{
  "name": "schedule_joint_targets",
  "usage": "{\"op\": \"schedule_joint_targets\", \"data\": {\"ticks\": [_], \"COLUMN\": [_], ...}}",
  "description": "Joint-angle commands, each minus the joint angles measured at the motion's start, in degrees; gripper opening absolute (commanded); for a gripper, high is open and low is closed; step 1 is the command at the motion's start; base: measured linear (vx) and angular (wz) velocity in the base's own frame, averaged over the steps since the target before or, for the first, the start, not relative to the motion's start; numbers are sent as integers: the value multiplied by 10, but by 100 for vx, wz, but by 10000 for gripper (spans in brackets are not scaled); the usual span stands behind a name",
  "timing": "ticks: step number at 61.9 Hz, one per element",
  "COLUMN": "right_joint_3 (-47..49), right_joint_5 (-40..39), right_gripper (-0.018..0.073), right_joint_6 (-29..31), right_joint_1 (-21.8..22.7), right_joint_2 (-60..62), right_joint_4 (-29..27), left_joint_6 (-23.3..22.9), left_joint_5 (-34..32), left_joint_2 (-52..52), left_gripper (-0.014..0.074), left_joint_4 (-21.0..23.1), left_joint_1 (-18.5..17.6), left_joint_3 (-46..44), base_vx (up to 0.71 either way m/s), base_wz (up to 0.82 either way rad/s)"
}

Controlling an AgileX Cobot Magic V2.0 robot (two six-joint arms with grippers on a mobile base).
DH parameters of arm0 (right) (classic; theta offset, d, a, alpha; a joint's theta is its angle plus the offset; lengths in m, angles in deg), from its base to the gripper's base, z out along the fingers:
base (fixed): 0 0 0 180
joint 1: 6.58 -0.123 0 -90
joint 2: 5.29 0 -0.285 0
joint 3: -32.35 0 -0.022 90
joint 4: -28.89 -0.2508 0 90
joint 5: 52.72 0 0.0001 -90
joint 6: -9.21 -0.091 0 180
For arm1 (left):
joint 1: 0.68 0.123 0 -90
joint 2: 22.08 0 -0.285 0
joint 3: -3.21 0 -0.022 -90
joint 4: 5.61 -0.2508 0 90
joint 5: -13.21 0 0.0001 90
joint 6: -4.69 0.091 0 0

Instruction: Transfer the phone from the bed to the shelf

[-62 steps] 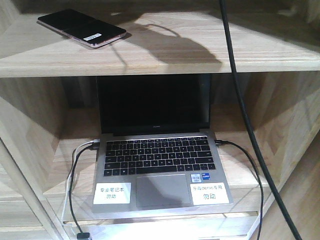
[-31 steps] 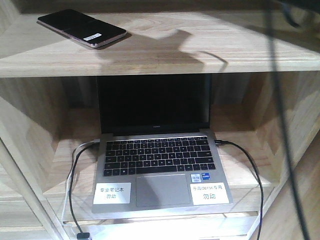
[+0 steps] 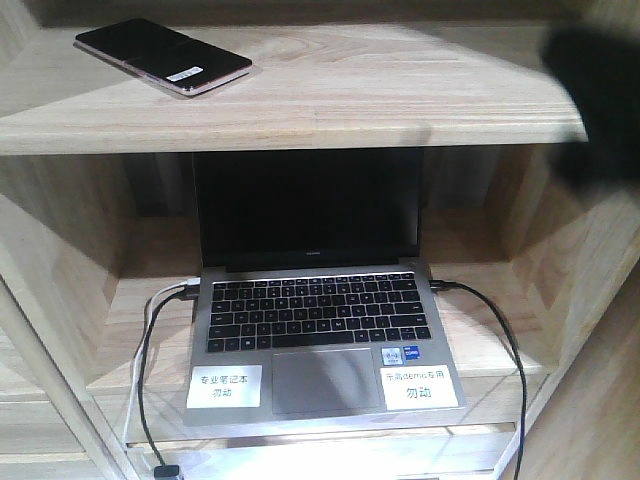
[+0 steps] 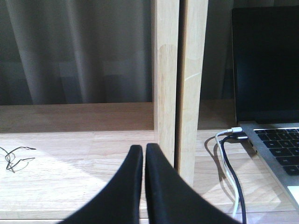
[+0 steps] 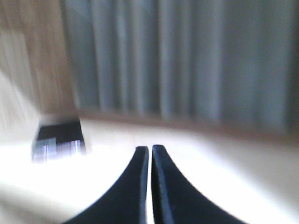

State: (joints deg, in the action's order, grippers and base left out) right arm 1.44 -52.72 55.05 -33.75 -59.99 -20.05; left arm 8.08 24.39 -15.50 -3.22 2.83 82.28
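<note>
Lying flat on the upper board of the pale-wood shelf (image 3: 330, 100), the thin glossy black phone (image 3: 163, 56) with its pinkish-gold edge and small white barcode sticker sits near the board's left end, with nothing touching it. One level down, an open grey laptop (image 3: 315, 310) with a dark screen stands in the compartment, two white labels stuck beside its trackpad, a white cable and a black cable (image 3: 150, 390) plugged in on its left and another black cable on its right. A blurred dark shape at the upper right edge of the front view is the right gripper in motion.

From the left wrist view, the left fingers (image 4: 144, 161), black and curved, are pressed together with barely a sliver between them and nothing in them. Straight beyond their tips rise two upright pale-wood side panels (image 4: 180, 84); to the right of the fingers lie the laptop's corner and its plugged-in cables, and to the left a bare board with a small tangle of thin wire (image 4: 14, 157).

The right fingers (image 5: 149, 156) are likewise closed to a thin slit and empty. The right wrist view is heavily blurred; a dark rectangular object, likely the phone, lies ahead and to the left of them on a bright board, well apart, with grey curtain folds (image 5: 187, 60) behind.
</note>
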Motion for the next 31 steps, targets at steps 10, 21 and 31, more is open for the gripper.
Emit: {"op": "schedule_joint_targets", "data": {"ticks": [10,21,31], "right_joint_3": [-131,-212,-263], "right_joint_5": [-7,15,14], "right_gripper": [-5,-5,-5], "right_joint_6": [-1,-1,-1], "right_joint_1": [2,2,2], "right_joint_2": [136,217,267], "right_joint_4": [-30,-51,-61], "left_joint_6": [0,0,0], "left_joint_5": [-42,-42,-42], "left_joint_2": [-4,-4,-4], "left_gripper": [1,1,1], "left_joint_4": [5,5,5], "left_joint_1": [0,0,0], "left_joint_3": [4,4,4], "base_vx": [0,0,0], "base_wz": [0,0,0]}}
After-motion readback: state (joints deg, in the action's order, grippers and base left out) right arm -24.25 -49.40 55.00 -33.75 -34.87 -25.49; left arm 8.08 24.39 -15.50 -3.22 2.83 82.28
